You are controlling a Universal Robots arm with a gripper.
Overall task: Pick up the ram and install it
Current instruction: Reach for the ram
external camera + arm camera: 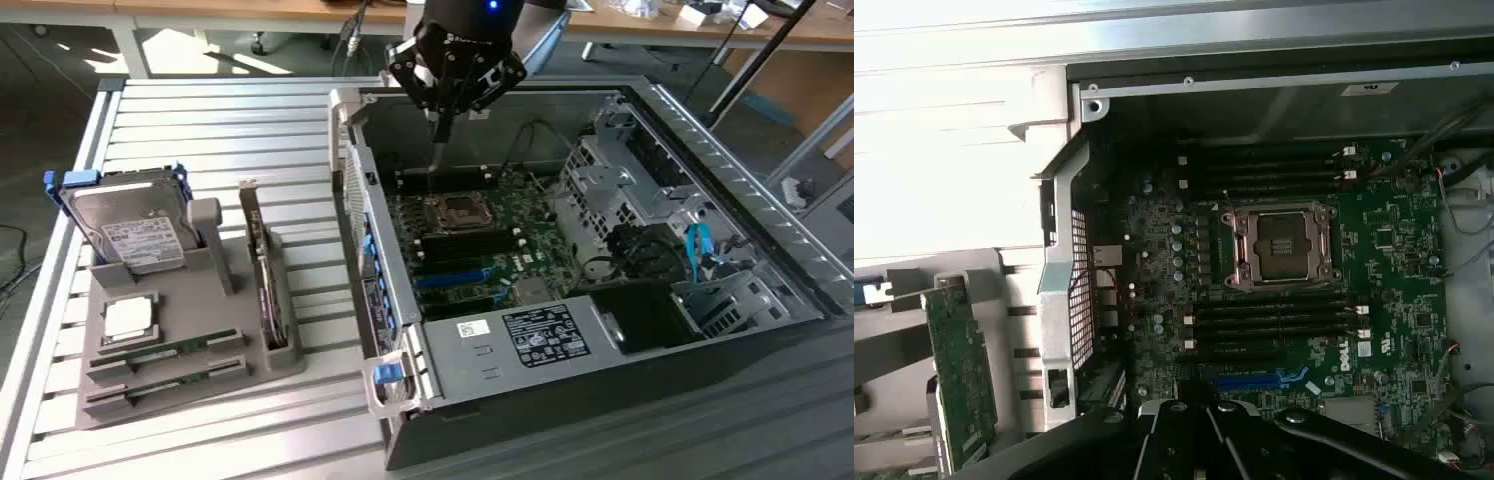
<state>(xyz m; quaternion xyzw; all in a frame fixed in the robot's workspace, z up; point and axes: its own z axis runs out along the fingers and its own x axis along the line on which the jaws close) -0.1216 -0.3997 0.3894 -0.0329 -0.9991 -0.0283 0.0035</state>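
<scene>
Grey tray: 1, lower left of the exterior frame, on the slatted metal table.
hard drive: 1, upright at the tray's upper left, in a blue-edged caddy.
processor: 1 square silver chip, lying flat in a pocket just below the drive.
ram: 2 green sticks, both seated in tray slots at the tray's lower end. The first ram stick and second ram stick lie parallel, one just below the other and apart. Neither is touched by the arm.
expansion card: 1, standing on edge along the tray's right side. Its green board shows in the wrist view beside the case wall.
case: 1, lid off, centre to right of frame, just beside the tray.
motherboard: 1, on the case floor, also in the wrist view.
gripper: upper centre of frame, over the case, well apart from the tray. The fingers are together, and it is seen in the wrist view too. A thin dark strip runs from it down toward the board; I can't tell if that is fingertips or something held.
socket: 1, metal frame, mid-board.
memory slots: 2 banks, one on each side of the socket, 4 dark slots per bank as far as I can count.
power supply: 1, white label, lower centre-right.
</scene>
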